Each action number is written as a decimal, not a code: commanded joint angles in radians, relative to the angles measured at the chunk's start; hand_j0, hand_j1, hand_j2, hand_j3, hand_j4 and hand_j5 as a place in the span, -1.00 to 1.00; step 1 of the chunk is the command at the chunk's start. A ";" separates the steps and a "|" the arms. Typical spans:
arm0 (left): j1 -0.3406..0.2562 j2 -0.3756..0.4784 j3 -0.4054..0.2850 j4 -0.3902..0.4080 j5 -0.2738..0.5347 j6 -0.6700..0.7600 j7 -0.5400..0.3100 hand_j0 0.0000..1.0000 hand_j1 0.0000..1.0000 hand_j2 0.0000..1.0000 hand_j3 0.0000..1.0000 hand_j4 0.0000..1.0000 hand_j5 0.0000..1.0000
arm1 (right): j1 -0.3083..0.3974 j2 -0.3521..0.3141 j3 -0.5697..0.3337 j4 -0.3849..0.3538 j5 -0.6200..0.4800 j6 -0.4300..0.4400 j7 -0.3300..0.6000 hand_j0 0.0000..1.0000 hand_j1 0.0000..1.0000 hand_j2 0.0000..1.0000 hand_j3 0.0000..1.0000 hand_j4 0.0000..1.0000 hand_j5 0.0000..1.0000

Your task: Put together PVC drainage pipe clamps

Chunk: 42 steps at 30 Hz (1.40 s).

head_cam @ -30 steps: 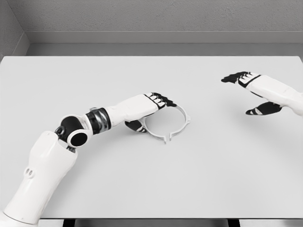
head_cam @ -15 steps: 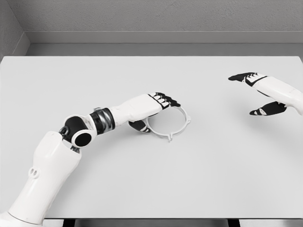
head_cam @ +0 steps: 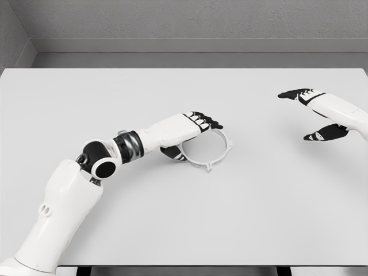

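Observation:
A white PVC clamp ring (head_cam: 223, 152) with small tabs on its rim lies on the white table (head_cam: 172, 230) just right of centre. My left hand (head_cam: 192, 138) reaches over its left side. The black fingers (head_cam: 208, 122) rest across the upper rim and the thumb (head_cam: 174, 154) presses at the lower left rim, with the hand open against the ring. Far to the right, my right hand (head_cam: 302, 115) hovers above the table, fingers spread, thumb (head_cam: 319, 135) low, holding nothing.
The left forearm and elbow (head_cam: 103, 164) stretch across the table's left half. A grey wall (head_cam: 184, 23) rises behind the table's far edge. No other parts show on the tabletop.
The left hand has slid slightly right and away, pushing the ring, which has turned a little. The right hand has drifted a bit to the right, then held still.

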 commanded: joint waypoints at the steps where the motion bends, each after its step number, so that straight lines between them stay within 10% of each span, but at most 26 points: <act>1: 0.000 -0.001 -0.004 -0.003 0.006 0.009 0.001 1.00 1.00 1.00 1.00 1.00 1.00 | 0.000 -0.001 0.000 0.000 -0.008 0.003 0.000 1.00 1.00 1.00 1.00 1.00 1.00; 30: -0.009 -0.009 0.011 -0.011 0.004 0.000 -0.004 1.00 1.00 1.00 1.00 1.00 1.00 | 0.002 -0.001 -0.001 0.021 -0.009 0.003 0.000 1.00 1.00 1.00 1.00 1.00 1.00; 42: -0.008 0.407 0.101 -0.090 0.269 -0.092 -0.001 1.00 1.00 1.00 1.00 1.00 1.00 | 0.003 -0.001 -0.001 0.023 -0.008 0.003 0.000 1.00 1.00 1.00 1.00 1.00 1.00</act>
